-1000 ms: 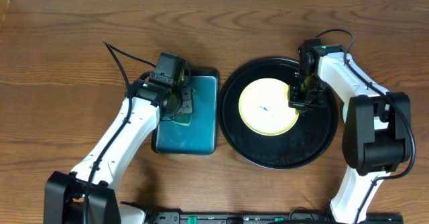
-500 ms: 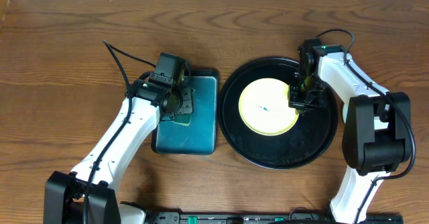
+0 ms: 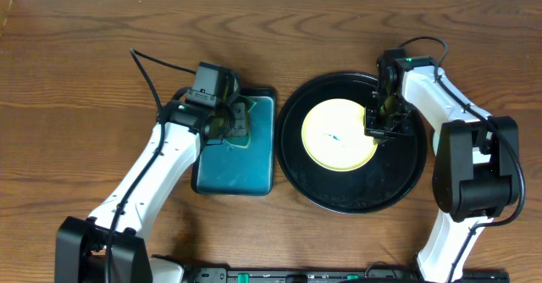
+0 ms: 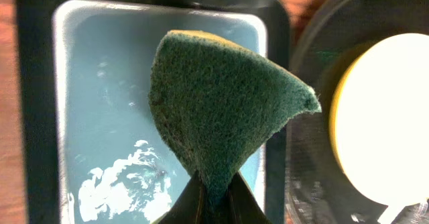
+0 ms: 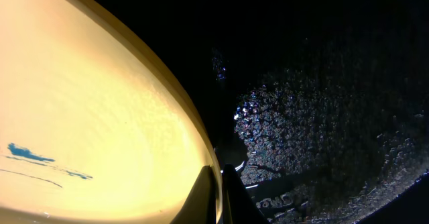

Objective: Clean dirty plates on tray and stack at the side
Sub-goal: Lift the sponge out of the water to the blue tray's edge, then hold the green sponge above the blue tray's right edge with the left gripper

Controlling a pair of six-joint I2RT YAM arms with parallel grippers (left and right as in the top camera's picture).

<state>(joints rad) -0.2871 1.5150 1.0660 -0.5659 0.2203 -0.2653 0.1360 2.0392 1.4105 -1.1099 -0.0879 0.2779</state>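
One pale yellow plate (image 3: 334, 139) lies in the round black tray (image 3: 406, 177), a thin blue-green smear (image 5: 27, 151) at its centre. My right gripper (image 3: 377, 124) is shut on the plate's right rim, one finger on each side of the edge (image 5: 219, 197). My left gripper (image 3: 233, 122) is shut on a dark green, yellow-backed sponge (image 4: 221, 110), which hangs above the teal tray (image 4: 100, 83). In the left wrist view the plate (image 4: 389, 117) and the black tray (image 4: 315, 70) lie to the right of the sponge.
The rectangular teal tray (image 3: 246, 169) holds water with white foam (image 4: 114, 190) and sits just left of the black tray. Bare wooden tabletop (image 3: 76, 80) surrounds both. A black cable (image 3: 148, 75) trails from the left arm.
My left gripper has kept the sponge raised over the teal tray and shifted it slightly. The right gripper and the plate have not moved.
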